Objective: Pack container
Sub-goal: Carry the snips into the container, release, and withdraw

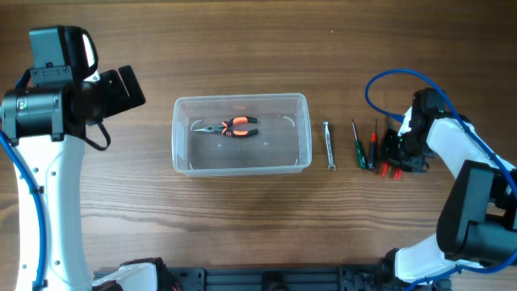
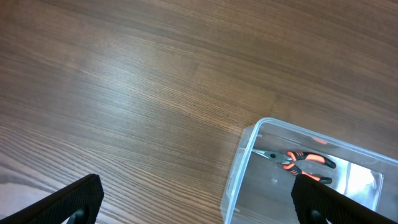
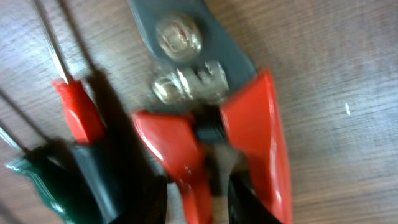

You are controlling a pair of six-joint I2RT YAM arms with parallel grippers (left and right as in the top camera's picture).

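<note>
Sitting at the middle of the counter (image 1: 242, 40), the container (image 1: 182, 137) holds orange-and-black pliers (image 1: 236, 128). The left fingers (image 2: 74, 199) are spread wide, hanging above bare wood off the container's left end. To its right lie a wrench (image 1: 329, 145), a green screwdriver (image 1: 358, 147) and a red screwdriver (image 1: 373, 139). The right fingers (image 3: 154, 202) are low over red-handled cutters (image 3: 249, 124); the blur hides whether they are pinching a handle.
</note>
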